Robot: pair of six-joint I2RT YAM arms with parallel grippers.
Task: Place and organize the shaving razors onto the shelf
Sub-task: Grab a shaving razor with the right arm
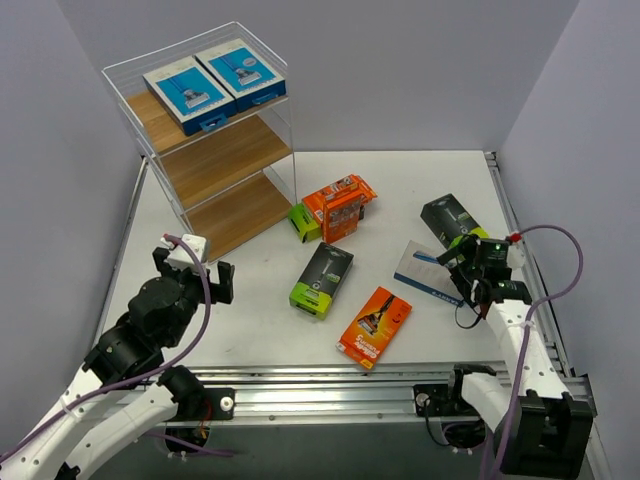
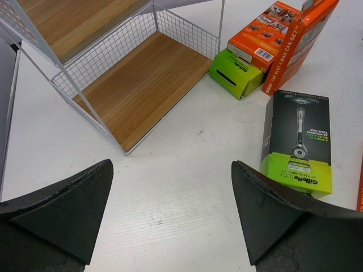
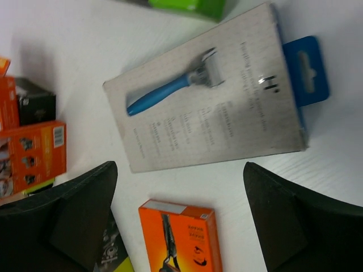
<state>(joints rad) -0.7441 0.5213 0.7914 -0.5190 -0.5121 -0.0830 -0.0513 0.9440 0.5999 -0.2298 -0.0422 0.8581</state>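
Observation:
The shelf [image 1: 215,150] stands at the far left with two blue-and-white razor packs [image 1: 188,92] on its top board. On the table lie a black-and-lime pack [image 1: 322,279], an orange pack [image 1: 375,326], stacked orange packs [image 1: 340,208], a blue-and-white pack [image 1: 425,268] and another black-and-lime pack [image 1: 452,220]. My left gripper [image 1: 193,272] is open and empty in front of the shelf's bottom board [image 2: 142,90], over bare table [image 2: 173,209]. My right gripper [image 1: 468,262] is open and empty above the blue-and-white pack [image 3: 210,96].
A small lime-ended box [image 2: 235,72] lies against the orange packs [image 2: 278,34], close to the shelf's right corner. The black-and-lime pack [image 2: 296,141] lies to the right of my left gripper. Grey walls close in the table on three sides.

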